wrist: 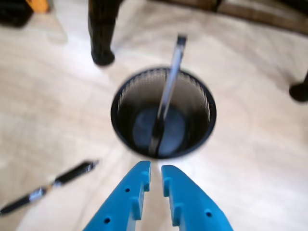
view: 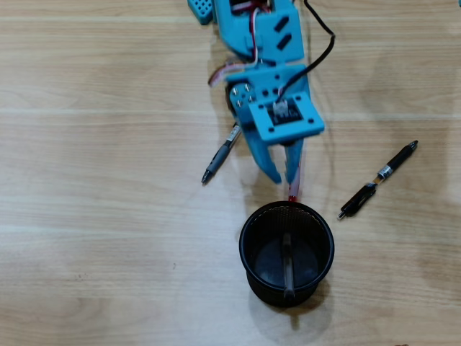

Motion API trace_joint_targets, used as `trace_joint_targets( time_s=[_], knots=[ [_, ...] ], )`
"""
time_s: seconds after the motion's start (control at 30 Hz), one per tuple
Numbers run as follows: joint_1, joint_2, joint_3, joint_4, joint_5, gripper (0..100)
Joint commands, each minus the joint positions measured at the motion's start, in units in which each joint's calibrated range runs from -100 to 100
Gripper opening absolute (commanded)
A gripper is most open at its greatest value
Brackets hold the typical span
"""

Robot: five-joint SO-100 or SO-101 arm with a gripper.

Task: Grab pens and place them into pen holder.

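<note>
Wooden surface [view: 86, 216] carries the mesh pen holder [view: 248, 249], with one pen [view: 288, 270] already leaning inside. I read the pincer [view: 284, 176], just beside the rim, as empty above a red pen [view: 292, 193]. Three pens remain flat: a grey-black one [view: 220, 157], a silver-banded black one [view: 378, 180] and the red one.

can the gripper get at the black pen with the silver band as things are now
Probably yes. That pen lies flat on bare table, right of the pen holder in the overhead view, nothing on top or touching it. And the gripper seems to hold nothing, so no pen has to go first.
</note>
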Motion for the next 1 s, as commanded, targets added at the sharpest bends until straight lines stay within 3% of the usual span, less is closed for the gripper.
trace_joint_targets(
  time_s=[0.0, 0.2, 0.3, 0.67, 0.97],
  knots=[
    [0.8, -9.0, -3.0, 12.8, 0.2, 2],
    [-1.0, -16.3, -2.8, 35.3, 0.1, 2],
    [-1.0, -19.0, -0.4, 39.9, 0.1, 2],
    [3.8, -34.4, 24.9, 39.1, -0.3, 2],
    [1.5, -34.8, 39.4, 19.1, -0.8, 2]
  ],
)
